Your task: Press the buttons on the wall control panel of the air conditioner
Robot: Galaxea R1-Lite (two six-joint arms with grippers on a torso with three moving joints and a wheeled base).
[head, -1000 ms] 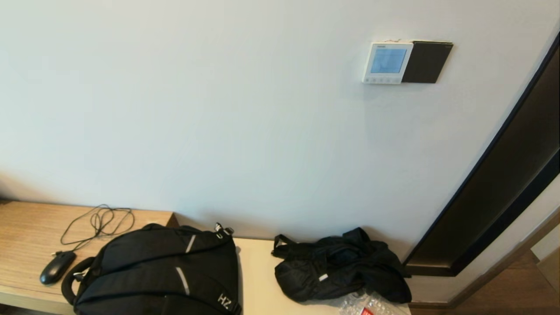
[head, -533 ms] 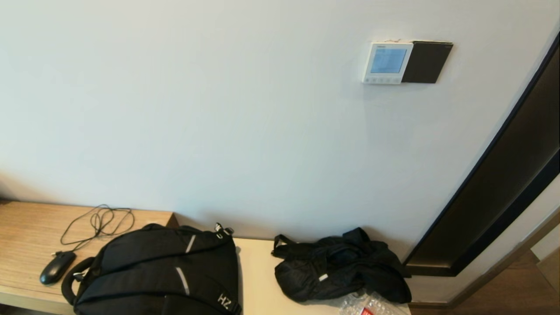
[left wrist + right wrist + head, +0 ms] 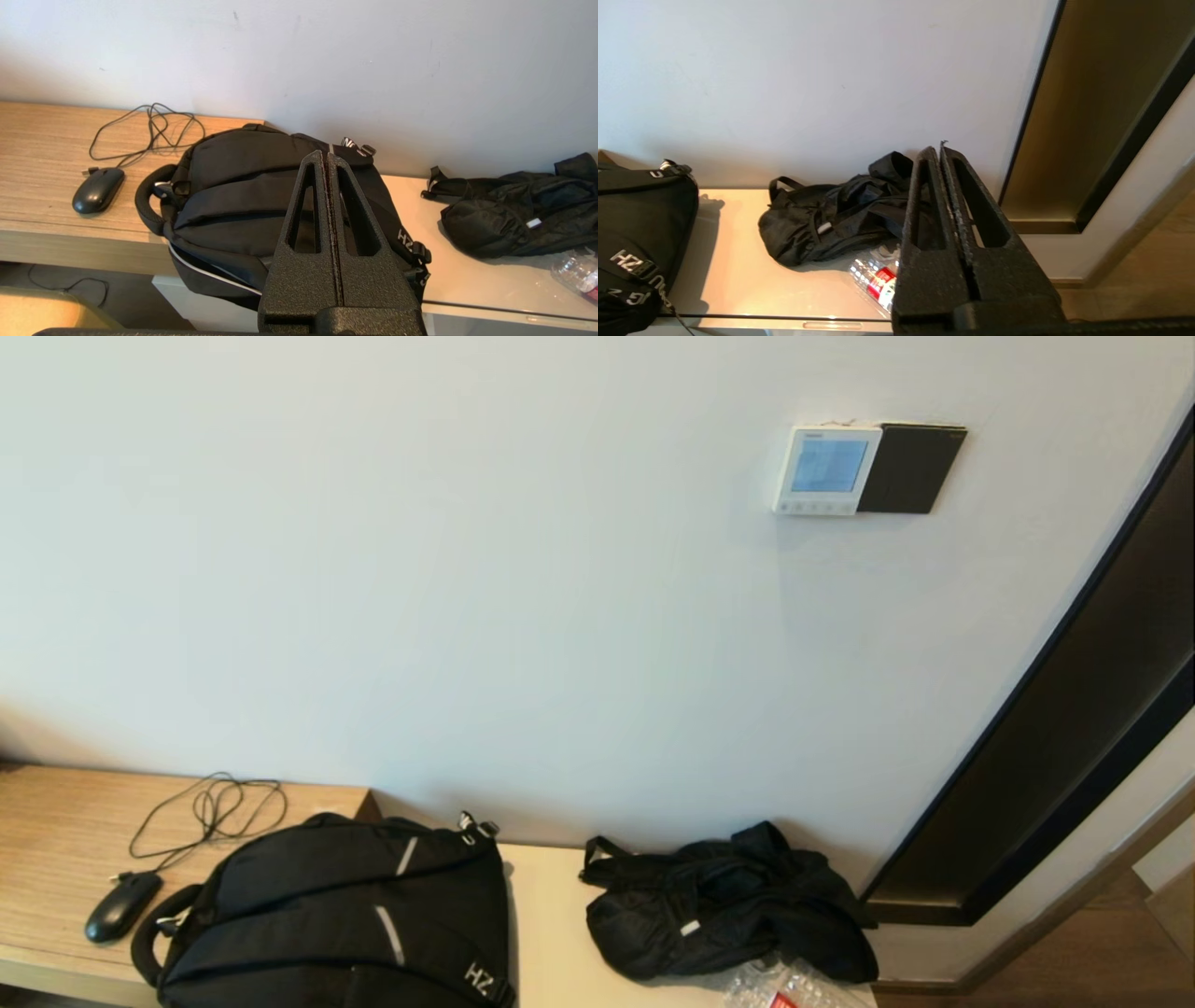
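1. Up on the wall, toward the right in the head view, the wall control panel [image 3: 825, 469] hangs flat, touching a black square panel [image 3: 910, 469] on its right side.
2. Its buttons [image 3: 814, 507] run in a row along the bottom edge under the pale blue screen [image 3: 829, 465]; they look tiny and close together.
3. Judging by the thin plastic casing, it is rigid, fixed and a little fragile, so nothing gets grasped: a closed fingertip should push one button straight in, lightly.
4. Neither arm is near it. The left gripper [image 3: 325, 158] hovers over the backpack [image 3: 261, 186] with its fingers pressed together, empty.
5. Likewise the right gripper [image 3: 938, 154] is closed on nothing, above the black bag [image 3: 831, 219] on the surface [image 3: 733, 275].
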